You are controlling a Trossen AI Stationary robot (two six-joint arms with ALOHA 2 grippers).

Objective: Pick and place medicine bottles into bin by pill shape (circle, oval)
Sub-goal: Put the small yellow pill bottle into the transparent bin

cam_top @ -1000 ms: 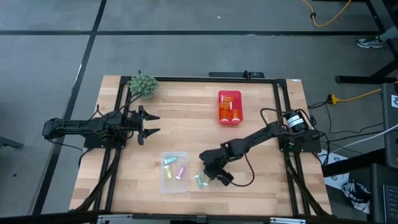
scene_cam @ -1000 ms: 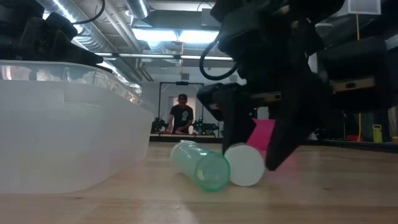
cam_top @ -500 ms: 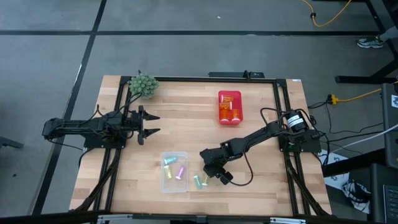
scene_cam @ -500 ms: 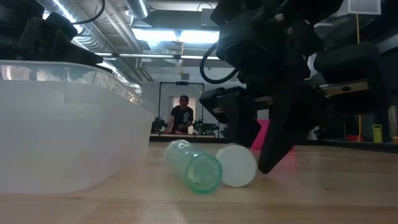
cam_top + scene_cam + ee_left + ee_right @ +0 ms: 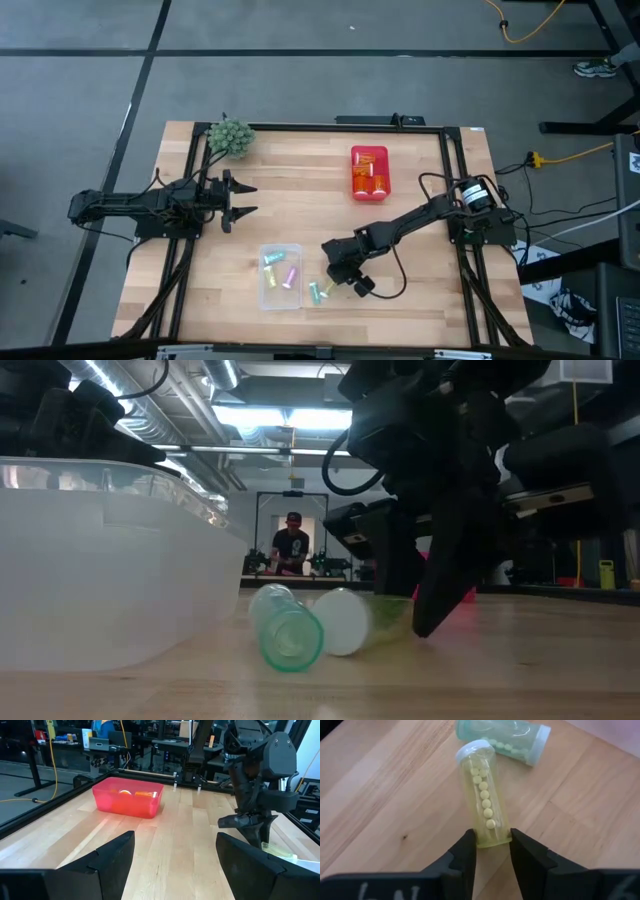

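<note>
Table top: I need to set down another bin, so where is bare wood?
Bare wood lies between the spiky green ball and red plastic bin. Crowded by the clear plastic bin, where the right gripper clamps a yellow-green pill bottle.

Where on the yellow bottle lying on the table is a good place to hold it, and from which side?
Probably across its round body near the base, from above: the yellow bottle lies flat, and the right tool already pinches that end.

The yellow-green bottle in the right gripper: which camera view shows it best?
The right wrist view: the yellow-green bottle lies lengthwise, pills visible, its end pinched by the right gripper. The high view shows a speck, the low view mostly its white cap, the left wrist view a sliver.
</note>
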